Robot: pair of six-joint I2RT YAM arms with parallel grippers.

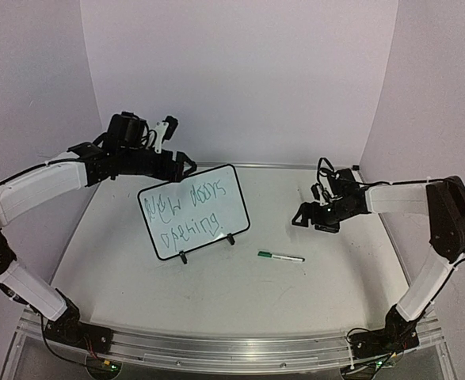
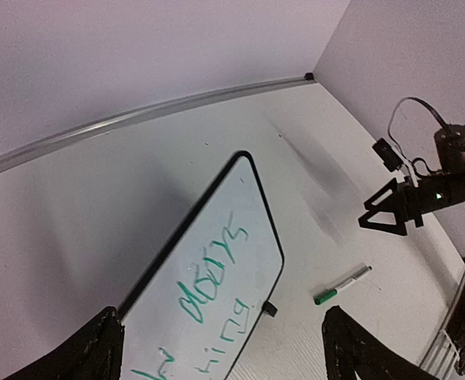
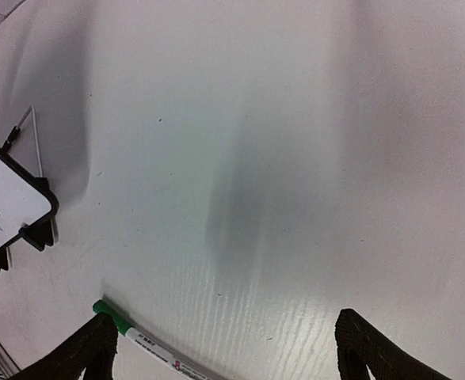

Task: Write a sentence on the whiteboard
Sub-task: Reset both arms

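Here's the whiteboard point(image 1: 194, 212), standing on its two little feet on the table point(image 1: 216, 301), left of centre, tilted back, with its face to the arm bases. The sentence point(image 1: 186, 210) sits on it in green, two slanted lines, and to my eye the writing looks done or close to it.

Over to the left gripper point(image 1: 183, 165): it hangs at the middle of the board's top edge with its fingers point(image 2: 97, 348) spread wide and nothing between them. From its wrist view the board lies just below. Whether it touches the frame, I can't tell.

Now the right gripper point(image 1: 302, 215), out over bare table well right of the board. Its jaws are wide apart too, and it carries nothing.

The piece that matters is the green marker point(image 1: 280, 256), lying flat on the table between the board's right foot and the right arm. Its long axis runs roughly side to side, with the green cap pointing at the board. It lies on the near side of the right gripper and a touch to its left, and the wrist camera catches it just inside the left finger point(image 3: 89, 348). The right arm is clearly the nearer one. If more writing is wanted, I'd expect that gripper to drop, pull back toward its base, and close across the barrel
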